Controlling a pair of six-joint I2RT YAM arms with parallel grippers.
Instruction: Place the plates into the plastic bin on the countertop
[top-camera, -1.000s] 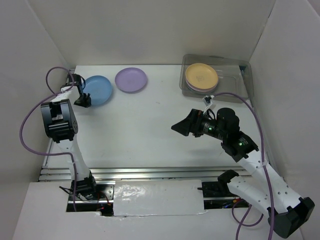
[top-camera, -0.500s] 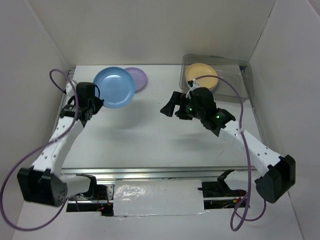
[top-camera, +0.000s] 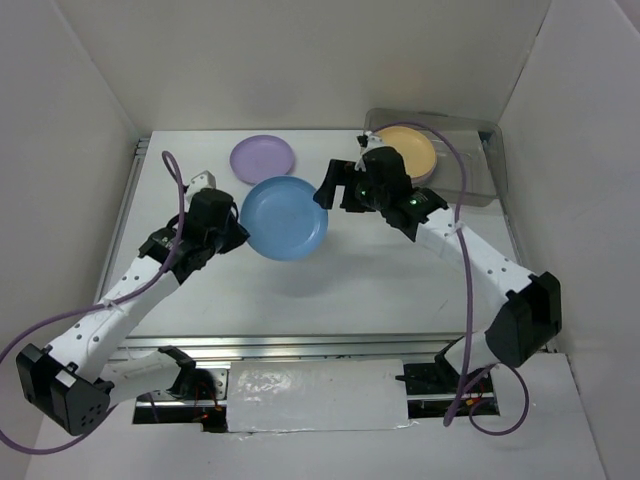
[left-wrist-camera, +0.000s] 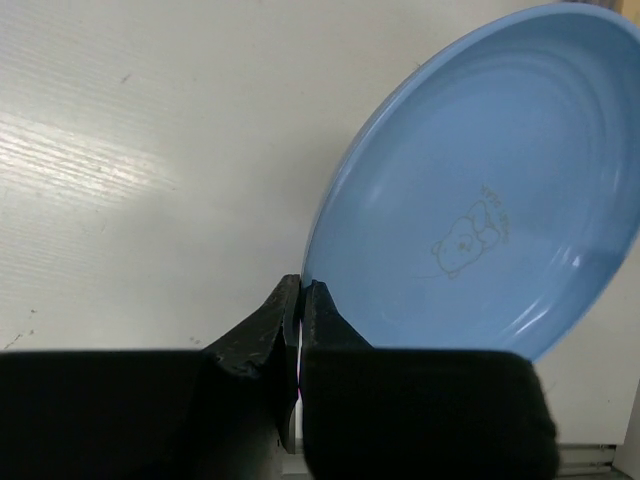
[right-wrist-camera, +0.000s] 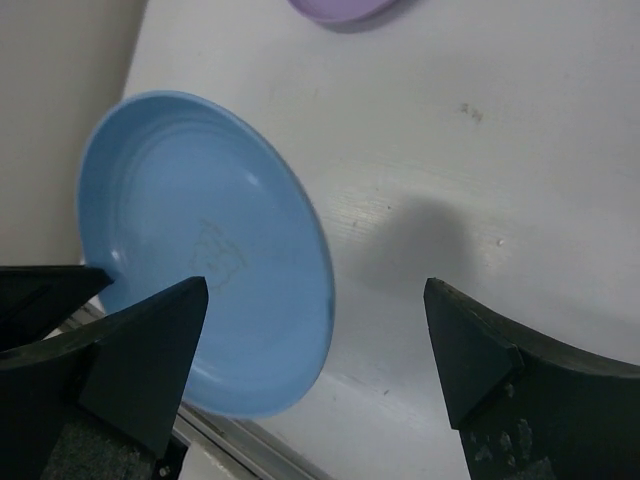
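Near the middle of the tabletop (top-camera: 350, 275), your left fingers (left-wrist-camera: 258, 335) are clamped on the rim of the blue plate (top-camera: 285, 218), holding it tilted and clear of the surface. Just beyond, the right fingers (right-wrist-camera: 150, 345) stand spread wide, facing the plate without touching it. For a clean handover, close them firmly on the free rim before the left lets go. Farther back lie a lavender plate (top-camera: 263, 158) and the plastic bin (top-camera: 482, 150), holding an orange-tan plate (top-camera: 405, 150).
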